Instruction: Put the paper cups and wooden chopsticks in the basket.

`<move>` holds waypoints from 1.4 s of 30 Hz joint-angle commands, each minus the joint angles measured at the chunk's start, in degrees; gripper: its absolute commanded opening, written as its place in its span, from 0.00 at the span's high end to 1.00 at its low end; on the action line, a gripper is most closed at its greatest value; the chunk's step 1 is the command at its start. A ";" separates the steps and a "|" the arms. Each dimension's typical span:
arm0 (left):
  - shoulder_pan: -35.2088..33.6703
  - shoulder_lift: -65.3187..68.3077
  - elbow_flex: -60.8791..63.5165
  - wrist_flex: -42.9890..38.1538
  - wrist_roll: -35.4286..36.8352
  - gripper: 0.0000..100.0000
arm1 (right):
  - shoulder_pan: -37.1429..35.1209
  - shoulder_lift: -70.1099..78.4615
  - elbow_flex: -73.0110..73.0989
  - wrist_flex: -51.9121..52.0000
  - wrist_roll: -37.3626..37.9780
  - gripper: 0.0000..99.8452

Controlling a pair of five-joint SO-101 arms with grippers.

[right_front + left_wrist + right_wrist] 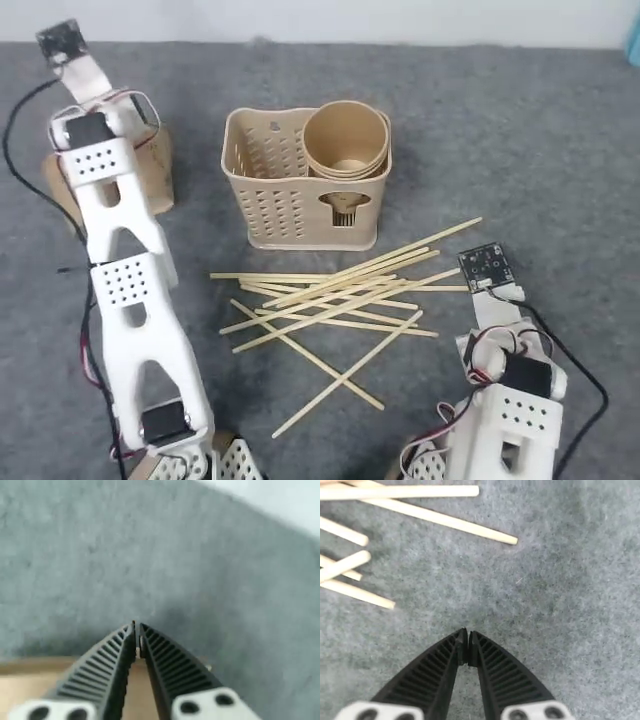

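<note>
Soft, even light falls on the grey mat (520,130), and it is bright all over. The basket (270,215) and chopsticks (330,297) cast only faint shadows close beside them. The light maybe comes from above.

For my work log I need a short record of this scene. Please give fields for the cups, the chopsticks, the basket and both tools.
paper cups: stacked, inside the basket at one end, but for one in the left tool
basket: upright on the grey mat
chopsticks: loose, crossing one another on the grey mat in front of the basket
left tool: shut on the rim of a brown paper cup
right tool: shut, empty, near some chopstick ends
left to do: held paper cup and chopsticks into the basket
</note>
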 commanded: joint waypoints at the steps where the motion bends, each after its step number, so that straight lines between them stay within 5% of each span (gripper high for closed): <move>1: 1.14 -7.12 -1.27 11.16 -8.00 0.99 | -0.84 -1.01 -0.18 -0.57 0.88 0.98; 4: 1.14 -11.08 -1.01 19.08 -13.01 0.99 | -0.84 -1.01 -0.18 -0.57 0.88 0.98; 9: -0.62 -16.70 6.73 18.81 -13.98 0.99 | -0.92 -1.01 -0.18 -0.48 0.88 0.98; 23: 4.48 -41.41 50.24 18.73 -17.49 0.99 | -0.84 -1.01 -0.18 -0.48 0.88 0.98; 31: 3.96 -49.41 45.49 13.80 -17.23 0.99 | -0.84 -1.01 -0.18 -0.40 0.88 0.98; 42: 3.78 -35.08 40.40 -0.35 -9.76 0.99 | -0.84 -1.01 -0.18 -0.31 0.88 0.98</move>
